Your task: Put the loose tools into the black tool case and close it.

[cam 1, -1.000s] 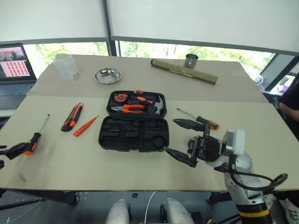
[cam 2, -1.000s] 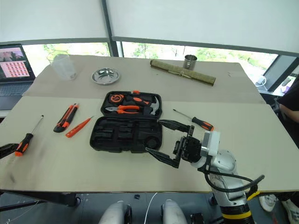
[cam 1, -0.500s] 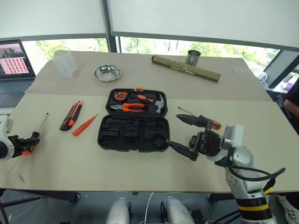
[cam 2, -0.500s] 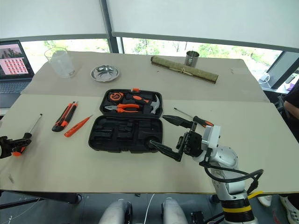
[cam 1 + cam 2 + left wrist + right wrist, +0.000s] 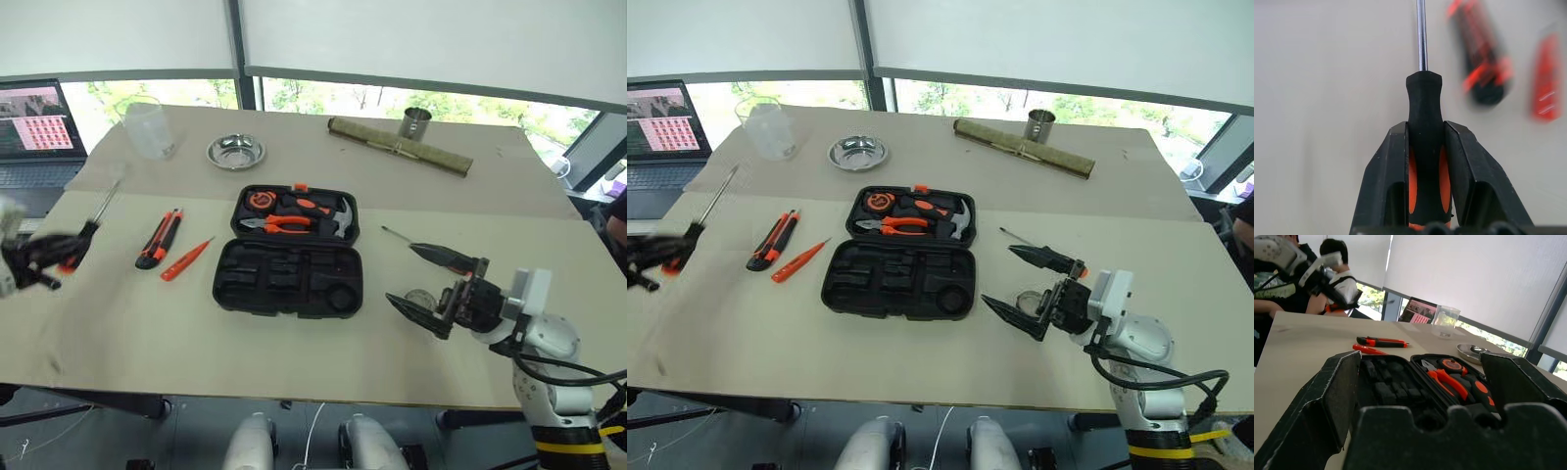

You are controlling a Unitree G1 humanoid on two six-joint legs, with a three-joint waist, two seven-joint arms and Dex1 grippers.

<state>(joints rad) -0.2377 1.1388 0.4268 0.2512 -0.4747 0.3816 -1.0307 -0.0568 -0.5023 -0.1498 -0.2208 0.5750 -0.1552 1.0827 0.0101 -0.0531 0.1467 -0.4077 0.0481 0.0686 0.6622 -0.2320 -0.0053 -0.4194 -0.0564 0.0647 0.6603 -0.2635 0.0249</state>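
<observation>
The black tool case lies open mid-table, its near half with bare recesses, its far half holding pliers, a hammer and a tape measure. At the table's left edge my left gripper is shut on an orange-black screwdriver, held off the table with its shaft slanting up and away. A utility knife and a slim orange tester screwdriver lie left of the case. My right gripper stands open right of the case. A small roll lies between its fingers, and a second screwdriver is partly hidden behind the upper one.
A laptop sits at the far left. A clear beaker, a metal dish, a rolled mat and a metal cup line the far side. People sit beyond the table's left end.
My left gripper closed on the screwdriver and raised it off the table, tilting it shaft-up. My right gripper, still open, drifted right, away from the case's corner.
</observation>
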